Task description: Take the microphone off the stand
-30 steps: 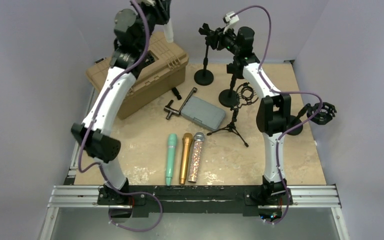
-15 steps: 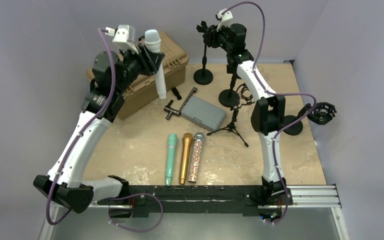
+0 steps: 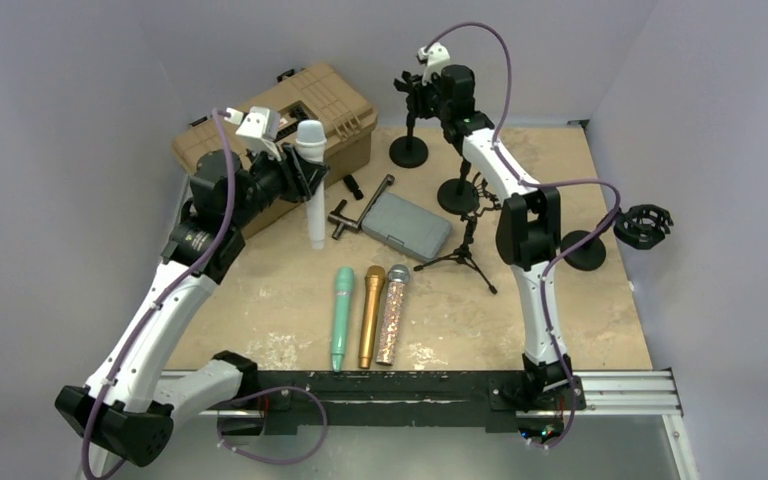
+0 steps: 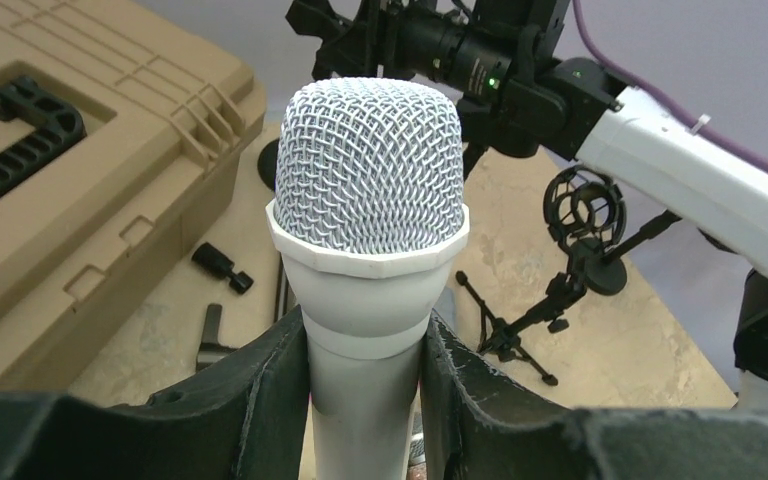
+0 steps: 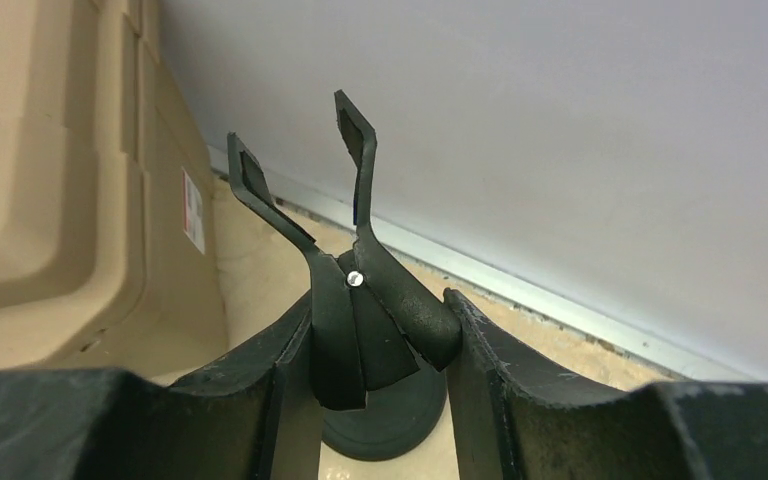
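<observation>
My left gripper point(image 3: 300, 172) is shut on a white microphone point(image 3: 312, 178) with a mesh head point(image 4: 368, 165), held upright above the table, clear of any stand. In the left wrist view the handle point(image 4: 365, 415) sits between both fingers. My right gripper point(image 3: 418, 88) is shut on the clip of a black round-base stand point(image 3: 409, 152) at the back. In the right wrist view the empty forked clip point(image 5: 345, 280) sits between my fingers above the round base point(image 5: 385, 425).
A tan case point(image 3: 290, 130) stands at the back left. A grey box point(image 3: 405, 226), a T-shaped tool point(image 3: 345, 215), a small tripod point(image 3: 465, 255) and two more stands point(image 3: 460, 195) lie mid-table. Three microphones, green point(image 3: 342, 315), gold point(image 3: 370, 313) and glittery point(image 3: 392, 312), lie in front.
My left arm has carried the white microphone down and toward the table's middle. My right gripper has moved down at the back stand's clip.
</observation>
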`<move>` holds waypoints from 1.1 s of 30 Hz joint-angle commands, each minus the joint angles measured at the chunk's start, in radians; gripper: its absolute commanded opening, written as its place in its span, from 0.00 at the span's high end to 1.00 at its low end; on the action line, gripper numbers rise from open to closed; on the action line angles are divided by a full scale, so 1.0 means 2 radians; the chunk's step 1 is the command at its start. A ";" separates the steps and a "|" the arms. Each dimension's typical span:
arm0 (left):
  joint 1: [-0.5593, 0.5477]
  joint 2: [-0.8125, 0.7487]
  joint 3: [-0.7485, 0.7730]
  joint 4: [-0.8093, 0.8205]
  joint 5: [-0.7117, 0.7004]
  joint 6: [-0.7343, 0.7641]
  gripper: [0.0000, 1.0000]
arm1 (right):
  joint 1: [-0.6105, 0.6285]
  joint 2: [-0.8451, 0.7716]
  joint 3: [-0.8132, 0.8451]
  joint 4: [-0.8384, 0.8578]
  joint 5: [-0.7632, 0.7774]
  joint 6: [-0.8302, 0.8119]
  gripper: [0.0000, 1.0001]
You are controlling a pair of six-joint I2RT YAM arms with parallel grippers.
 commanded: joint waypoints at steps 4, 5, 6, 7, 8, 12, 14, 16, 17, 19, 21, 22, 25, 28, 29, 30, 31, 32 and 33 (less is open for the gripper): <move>-0.001 0.002 -0.050 0.043 0.003 0.018 1.00 | -0.001 0.053 -0.007 -0.103 0.040 -0.022 1.00; -0.001 0.004 -0.056 0.044 0.002 0.018 1.00 | 0.000 0.053 -0.007 -0.103 0.048 -0.022 1.00; -0.001 0.006 -0.061 0.043 0.002 0.018 1.00 | 0.001 0.052 -0.006 -0.103 0.051 -0.022 0.97; -0.001 0.009 -0.066 0.044 0.002 0.018 1.00 | 0.002 0.050 -0.005 -0.103 0.052 -0.021 0.93; -0.002 0.011 -0.073 0.045 0.002 0.016 1.00 | 0.003 0.047 -0.004 -0.104 0.051 -0.021 0.88; -0.011 0.025 -0.076 0.031 -0.011 0.017 1.00 | 0.004 0.024 0.009 -0.113 0.052 -0.014 0.62; -0.020 0.037 -0.070 0.013 -0.025 0.024 1.00 | 0.005 0.006 0.016 -0.115 0.043 -0.010 0.50; -0.021 0.047 -0.067 -0.010 -0.031 0.020 1.00 | 0.005 -0.009 0.030 -0.123 0.042 -0.008 0.39; -0.021 0.048 -0.071 -0.022 -0.033 0.014 1.00 | 0.005 -0.016 0.039 -0.128 0.042 -0.007 0.32; -0.021 0.048 -0.088 -0.030 -0.036 0.006 1.00 | 0.005 -0.027 0.057 -0.140 0.034 -0.004 0.25; -0.021 0.043 -0.110 -0.037 -0.039 -0.001 1.00 | 0.005 -0.044 0.059 -0.145 0.020 -0.002 0.18; -0.021 0.042 -0.119 -0.042 -0.040 -0.004 1.00 | 0.005 -0.054 0.054 -0.144 0.015 0.001 0.13; -0.021 0.036 -0.151 -0.056 -0.048 -0.013 1.00 | 0.005 -0.096 0.026 -0.132 0.009 0.014 0.10; -0.021 0.036 -0.185 -0.061 -0.060 -0.027 1.00 | 0.006 -0.131 0.007 -0.133 0.005 0.027 0.09; -0.021 0.037 -0.199 -0.061 -0.062 -0.032 1.00 | 0.006 -0.146 -0.007 -0.131 0.001 0.043 0.08; -0.021 0.038 -0.207 -0.060 -0.062 -0.037 1.00 | 0.005 -0.163 -0.024 -0.125 -0.006 0.053 0.08; -0.021 0.041 -0.216 -0.060 -0.063 -0.041 1.00 | 0.005 -0.183 -0.045 -0.114 -0.014 0.062 0.07; -0.021 0.042 -0.223 -0.061 -0.068 -0.044 1.00 | 0.005 -0.205 -0.075 -0.097 -0.027 0.074 0.07; -0.021 0.044 -0.230 -0.065 -0.076 -0.049 1.00 | 0.006 -0.230 -0.106 -0.076 -0.042 0.091 0.07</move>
